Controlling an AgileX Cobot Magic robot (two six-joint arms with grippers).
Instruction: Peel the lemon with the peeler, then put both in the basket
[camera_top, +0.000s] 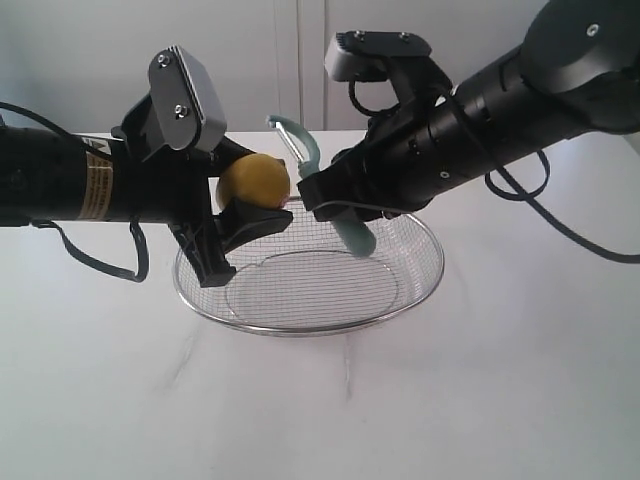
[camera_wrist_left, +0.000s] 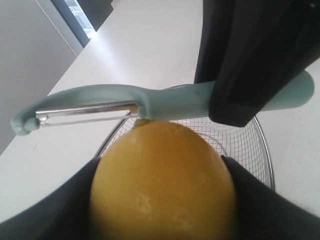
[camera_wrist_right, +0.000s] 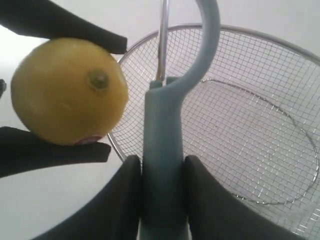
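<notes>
Step in hand: the peel, by my read not begun, since the skin that shows on the lemon (camera_top: 256, 176) is whole, no strip off. Lemon is up in the air over the near-left rim of the basket (camera_top: 300, 330), left fingers (camera_top: 262, 218) clamped on it top & bottom. Right fingers (camera_wrist_right: 207, 200) are clamped on the handle of the peeler (camera_top: 305, 152), head up, handle end slanting down over the mesh. Blade sits just beside the lemon on its R side; wrist views suggest the head's base is at or nearly on the skin, blade itself prob. not, can't tell for sure. Next move needs: blade edge laid flat on bare skin btwn the left fingers, light pressure, short stroke along the curve, w/ the left arm bracing the fruit so it doesn't roll in the grip. In the way: left fingers cover two sides, so only a narrow band is free; the two arms sit v. close, so little room. Basket lies on the white worktop (camera_top: 520, 380), nothing in it, ready for both items.
</notes>
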